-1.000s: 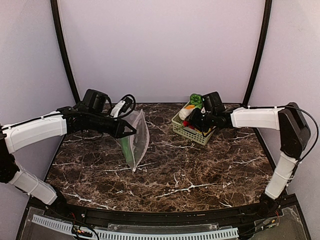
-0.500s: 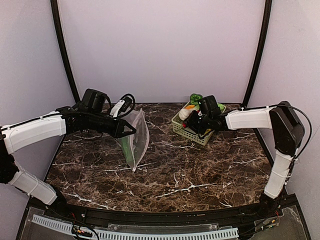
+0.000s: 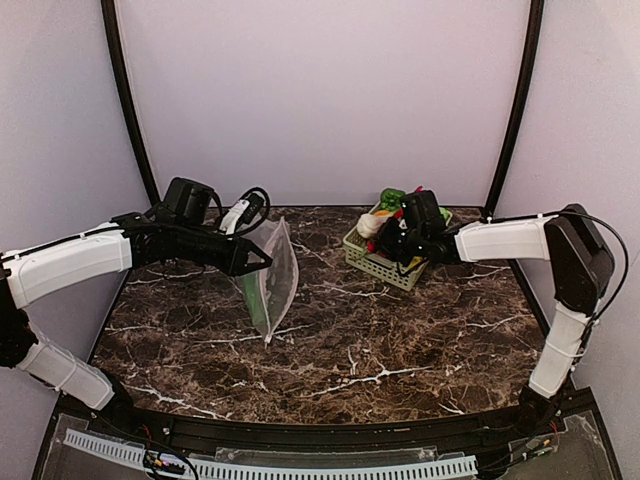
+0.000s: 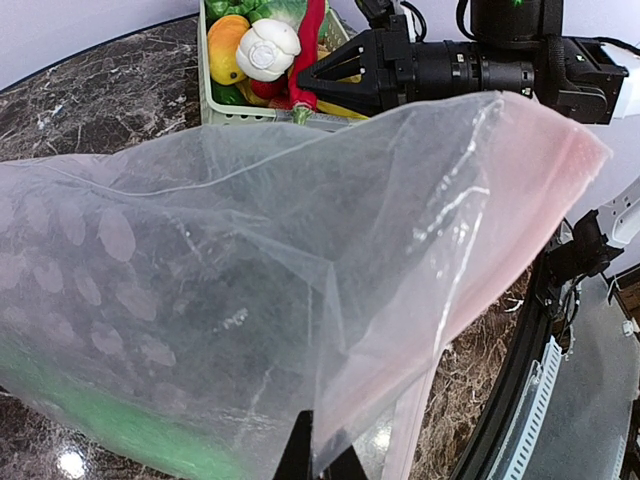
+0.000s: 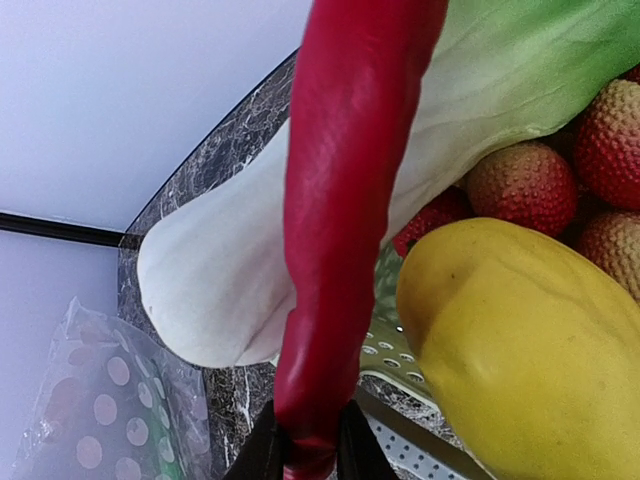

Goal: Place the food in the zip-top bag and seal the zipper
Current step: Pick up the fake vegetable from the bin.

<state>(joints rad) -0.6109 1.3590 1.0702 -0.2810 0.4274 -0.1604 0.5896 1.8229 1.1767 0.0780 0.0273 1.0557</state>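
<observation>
nearest, bare dark marble table (image 3: pixel 350 380); further in on the left, left gripper (image 3: pixel 262 258) pinched tight on the pink zipper (image 4: pixel 520 230) edge of the clear dotted zip-top bag (image 3: pixel 278 280), hanging with its lower corner down at the table, something green inside; at the far right, right gripper (image 5: pixel 308 455) closed narrow on one end of the red chili (image 5: pixel 340 200), raised above the pale green basket (image 3: pixel 372 262), just beside white-green bok choy (image 5: pixel 230 260), a yellow piece (image 5: pixel 520 340) and the bumpy red lychee cluster (image 5: pixel 610 140)

We see our left gripper (image 4: pixel 320 455) pinching the clear dotted bag (image 4: pixel 250 300) at six o'clock. Toward twelve sits the basket (image 4: pixel 204 85), where the right gripper (image 4: pixel 308 88) clamps a red chili (image 4: pixel 313 35).
</observation>
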